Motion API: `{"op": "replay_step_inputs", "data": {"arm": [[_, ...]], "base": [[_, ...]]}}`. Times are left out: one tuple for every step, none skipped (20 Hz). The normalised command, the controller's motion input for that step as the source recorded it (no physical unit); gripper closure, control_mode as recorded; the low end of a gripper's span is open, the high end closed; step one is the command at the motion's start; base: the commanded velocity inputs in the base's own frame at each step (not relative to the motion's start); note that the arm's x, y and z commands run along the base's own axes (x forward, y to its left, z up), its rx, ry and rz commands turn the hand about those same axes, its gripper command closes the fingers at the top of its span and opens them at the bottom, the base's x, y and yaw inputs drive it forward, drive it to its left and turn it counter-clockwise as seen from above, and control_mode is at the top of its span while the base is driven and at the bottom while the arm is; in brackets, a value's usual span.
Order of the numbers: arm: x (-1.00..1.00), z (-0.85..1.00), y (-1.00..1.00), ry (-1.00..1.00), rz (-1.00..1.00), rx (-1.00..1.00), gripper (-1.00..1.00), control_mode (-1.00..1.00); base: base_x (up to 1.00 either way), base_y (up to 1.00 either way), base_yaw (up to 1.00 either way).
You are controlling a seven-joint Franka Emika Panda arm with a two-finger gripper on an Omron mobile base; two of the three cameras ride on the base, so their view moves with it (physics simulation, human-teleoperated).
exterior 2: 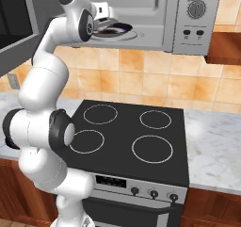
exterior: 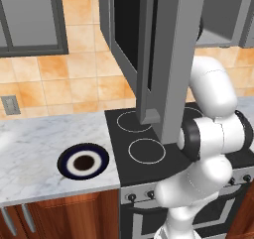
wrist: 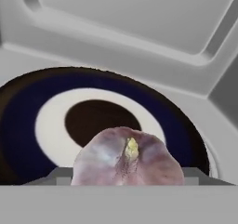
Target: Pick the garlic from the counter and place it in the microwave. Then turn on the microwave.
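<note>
Orange wall tiles [exterior 2: 141,80] back a marble counter [exterior: 34,153] and a black stovetop [exterior 2: 132,136]. Above the stove hangs the microwave [exterior 2: 188,19], its door [exterior: 168,59] swung open. The white arm [exterior 2: 42,103] reaches up into the cavity, where a dark-blue plate [wrist: 28,121] sits (a second one [exterior: 83,162] lies on the counter). The gripper [exterior 2: 104,20] is closed on the garlic [wrist: 128,160] and holds it. In the hand view, the bulb is over the plate's near edge.
</note>
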Motion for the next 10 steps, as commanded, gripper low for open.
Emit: {"op": "replay_step_inputs", "data": {"arm": [[0.16, -0.02, 0.00, 0.02, 0.00, -0.01, 1.00, -1.00], [0.16, -0.03, 0.00, 0.01, 0.00, -0.01, 1.00, -1.00], [0.18, -0.03, 0.00, 0.02, 0.00, -0.01, 1.00, -1.00], [0.18, -0.04, 0.00, 0.01, 0.00, -0.01, 1.00, -1.00], [0.17, -0.01, 0.00, 0.01, 0.00, -0.01, 1.00, -1.00], [0.16, 0.00, 0.00, 0.01, 0.00, -0.01, 1.00, -1.00], [0.17, 0.00, 0.00, 0.01, 0.00, -0.01, 1.00, -1.00], [0.16, 0.00, 0.00, 0.01, 0.00, -0.01, 1.00, -1.00], [0.16, -0.01, 0.00, 0.01, 0.00, -0.01, 1.00, -1.00], [0.17, 0.00, 0.00, 0.01, 0.00, 0.00, 1.00, -1.00]], "base": [[0.00, 0.00, 0.00], [0.00, 0.00, 0.00], [0.00, 0.00, 0.00], [0.00, 0.00, 0.00], [0.00, 0.00, 0.00], [0.00, 0.00, 0.00], [0.00, 0.00, 0.00], [0.00, 0.00, 0.00], [0.00, 0.00, 0.00], [0.00, 0.00, 0.00]]}}
